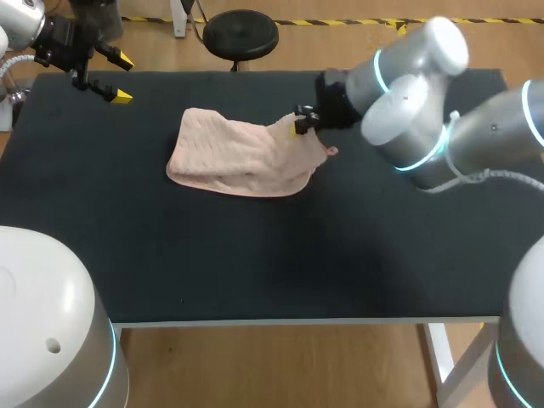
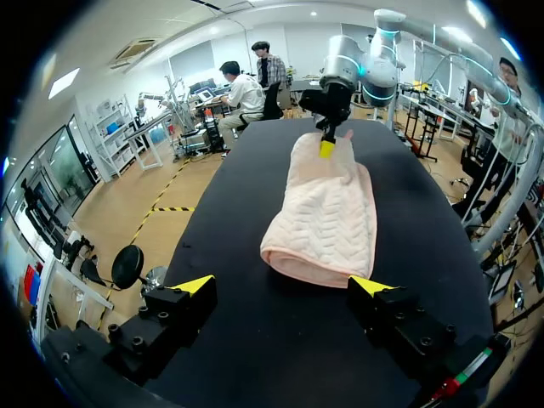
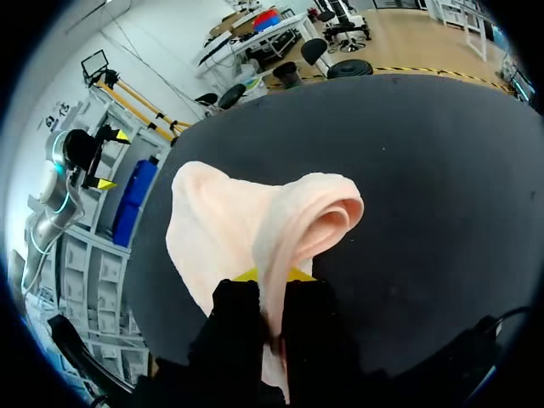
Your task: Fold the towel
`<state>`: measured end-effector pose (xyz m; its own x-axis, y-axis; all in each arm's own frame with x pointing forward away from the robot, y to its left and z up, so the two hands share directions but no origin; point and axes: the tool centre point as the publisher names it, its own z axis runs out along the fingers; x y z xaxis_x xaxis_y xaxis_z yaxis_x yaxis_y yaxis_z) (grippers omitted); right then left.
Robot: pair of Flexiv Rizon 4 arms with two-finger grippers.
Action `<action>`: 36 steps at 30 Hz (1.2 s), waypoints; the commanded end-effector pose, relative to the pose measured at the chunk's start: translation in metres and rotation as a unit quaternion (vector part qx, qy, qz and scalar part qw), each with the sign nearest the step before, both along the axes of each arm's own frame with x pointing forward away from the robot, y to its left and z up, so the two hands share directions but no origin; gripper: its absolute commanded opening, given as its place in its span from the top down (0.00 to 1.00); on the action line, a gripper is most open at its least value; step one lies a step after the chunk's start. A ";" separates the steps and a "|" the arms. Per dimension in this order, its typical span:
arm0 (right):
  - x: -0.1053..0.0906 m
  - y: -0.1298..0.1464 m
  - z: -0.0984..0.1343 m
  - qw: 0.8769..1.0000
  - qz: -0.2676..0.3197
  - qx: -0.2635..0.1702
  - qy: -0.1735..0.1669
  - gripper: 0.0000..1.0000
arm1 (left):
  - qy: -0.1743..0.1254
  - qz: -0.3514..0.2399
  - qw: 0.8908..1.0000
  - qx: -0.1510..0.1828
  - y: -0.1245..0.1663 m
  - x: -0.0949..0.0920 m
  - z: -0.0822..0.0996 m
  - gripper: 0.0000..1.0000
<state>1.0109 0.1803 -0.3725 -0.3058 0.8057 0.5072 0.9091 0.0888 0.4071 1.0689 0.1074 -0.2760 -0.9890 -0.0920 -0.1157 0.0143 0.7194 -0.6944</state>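
Centrally, pale pink quilted fabric towel point(image 1: 238, 157) lay bunched on black surface point(image 1: 255, 255), toward far side. Right end effector point(image 1: 301, 123) was clamped on towel's right edge, holding that edge raised off surface. Left end effector point(image 1: 123, 78) hovered over far left corner, fingers spread apart, well apart from towel.

Bright, even overhead light leaves only a thin soft shadow under the near edge of the towel point(image 1: 240, 153) on the dull black table point(image 1: 255, 263) and glints on the right arm point(image 1: 425, 51) beside it.
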 end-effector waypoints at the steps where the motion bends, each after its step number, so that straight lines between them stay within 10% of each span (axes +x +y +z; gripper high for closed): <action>1: 0.002 0.014 0.010 0.996 -0.042 -0.081 -0.016 1.00 | -0.002 0.000 1.000 0.000 0.000 -0.001 -0.001 0.00; 36: 0.022 0.145 0.027 0.979 -0.044 -0.180 -0.083 1.00 | -0.002 0.000 1.000 0.000 0.000 -0.001 -0.001 0.00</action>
